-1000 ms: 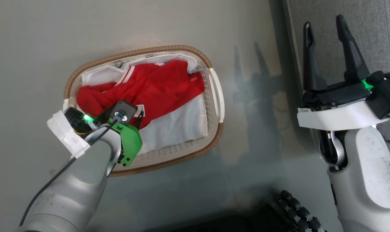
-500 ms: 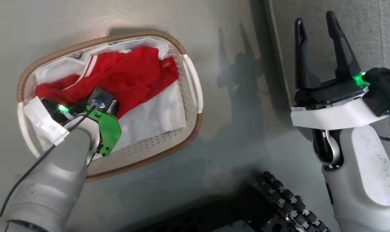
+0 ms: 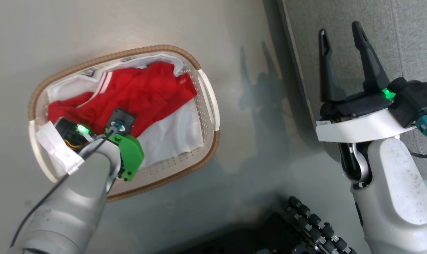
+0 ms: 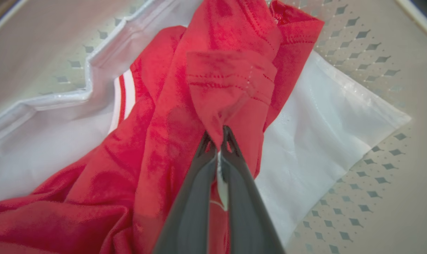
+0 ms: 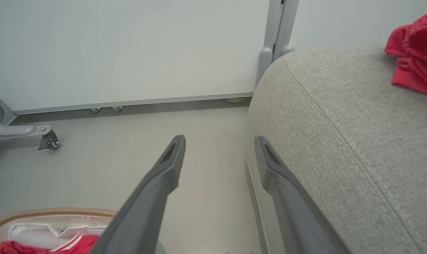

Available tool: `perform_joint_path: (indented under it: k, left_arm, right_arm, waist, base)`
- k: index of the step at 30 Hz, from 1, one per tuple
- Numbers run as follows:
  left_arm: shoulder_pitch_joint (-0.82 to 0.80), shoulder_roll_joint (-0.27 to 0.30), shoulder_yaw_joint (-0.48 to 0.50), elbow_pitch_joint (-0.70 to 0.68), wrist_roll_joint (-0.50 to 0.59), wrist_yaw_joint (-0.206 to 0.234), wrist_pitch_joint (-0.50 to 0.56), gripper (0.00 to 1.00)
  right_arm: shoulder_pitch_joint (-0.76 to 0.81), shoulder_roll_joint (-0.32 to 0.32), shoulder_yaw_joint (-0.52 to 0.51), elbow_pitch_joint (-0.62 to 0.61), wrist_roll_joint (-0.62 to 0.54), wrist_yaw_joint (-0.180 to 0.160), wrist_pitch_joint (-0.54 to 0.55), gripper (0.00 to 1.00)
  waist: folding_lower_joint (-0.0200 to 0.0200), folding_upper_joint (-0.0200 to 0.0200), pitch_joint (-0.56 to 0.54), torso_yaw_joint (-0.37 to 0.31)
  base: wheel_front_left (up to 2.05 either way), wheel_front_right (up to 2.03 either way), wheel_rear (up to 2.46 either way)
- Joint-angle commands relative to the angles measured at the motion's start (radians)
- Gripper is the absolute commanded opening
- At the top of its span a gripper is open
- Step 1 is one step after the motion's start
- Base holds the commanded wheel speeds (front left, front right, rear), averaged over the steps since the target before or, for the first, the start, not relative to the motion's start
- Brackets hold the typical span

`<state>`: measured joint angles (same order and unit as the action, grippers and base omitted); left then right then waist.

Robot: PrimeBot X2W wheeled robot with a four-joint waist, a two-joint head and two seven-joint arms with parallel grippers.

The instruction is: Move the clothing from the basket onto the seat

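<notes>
Here we see the basket on the floor, holding the clothing: a crumpled red jersey with white stripe trim, lying on a white cloth sheet spread across the bottom. Our left gripper reaches down into the basket, its jaws pinched together on a fold of the red fabric. Our right gripper hovers over the edge of the seat, jaws spread wide and holding nothing. Another red garment lies bunched on the seat.
</notes>
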<state>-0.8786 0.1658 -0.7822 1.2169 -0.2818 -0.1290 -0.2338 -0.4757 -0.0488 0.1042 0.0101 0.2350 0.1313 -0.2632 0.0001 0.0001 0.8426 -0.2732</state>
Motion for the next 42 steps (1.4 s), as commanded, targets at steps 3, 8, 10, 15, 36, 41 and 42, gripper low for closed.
perform_joint_path:
  k: [3, 8, 10, 15, 36, 41, 42]
  left_arm:
    - [0.042, -0.015, -0.008, -0.032, -0.018, -0.002, -0.021, 0.0]
    - [0.1, -0.031, -0.012, -0.117, -0.06, -0.003, -0.031, 0.0]
    - [0.121, -0.028, -0.009, -0.182, -0.067, -0.003, -0.031, 0.0]
    - [0.195, 0.007, -0.01, -0.339, -0.068, -0.003, -0.031, 0.0]
    - [0.091, 0.188, -0.087, -0.751, -0.092, -0.003, 0.02, 0.0]
    - [0.007, 0.175, -0.076, -0.811, -0.12, -0.003, 0.047, 0.0]
    - [-0.006, 0.173, -0.073, -0.818, -0.121, -0.003, 0.053, 0.0]
  right_arm:
    - [0.03, -0.003, -0.012, 0.026, -0.028, -0.001, -0.002, 1.0]
    - [0.077, -0.004, -0.038, 0.065, -0.074, -0.001, -0.002, 1.0]
    - [0.097, -0.004, -0.05, 0.077, -0.088, -0.001, -0.002, 1.0]
    - [0.151, -0.004, -0.068, 0.115, -0.118, -0.001, -0.002, 1.0]
    - [0.352, -0.004, -0.06, 0.208, -0.15, -0.001, -0.002, 1.0]
    - [0.353, -0.004, -0.024, 0.218, -0.151, -0.001, -0.002, 1.0]
    - [0.353, -0.004, -0.017, 0.22, -0.151, -0.001, -0.002, 1.0]
  waist:
    - [-0.0001, -0.0001, -0.106, 0.051]
    - [-0.0001, -0.0001, -0.223, 0.107]
    - [-0.0001, -0.0001, -0.273, 0.13]
    - [-0.0001, -0.0001, -0.403, 0.176]
    - [-0.0001, -0.0001, -0.794, 0.25]
    - [-0.0001, -0.0001, -0.831, 0.251]
    - [-0.0001, -0.0001, -0.834, 0.251]
  base:
    - [0.0, 0.0, 0.0]
    - [0.0, 0.0, 0.0]
    - [0.0, 0.0, 0.0]
    - [0.0, 0.0, 0.0]
    - [0.0, 0.0, 0.0]
    - [0.0, 0.0, 0.0]
    - [0.0, 0.0, 0.0]
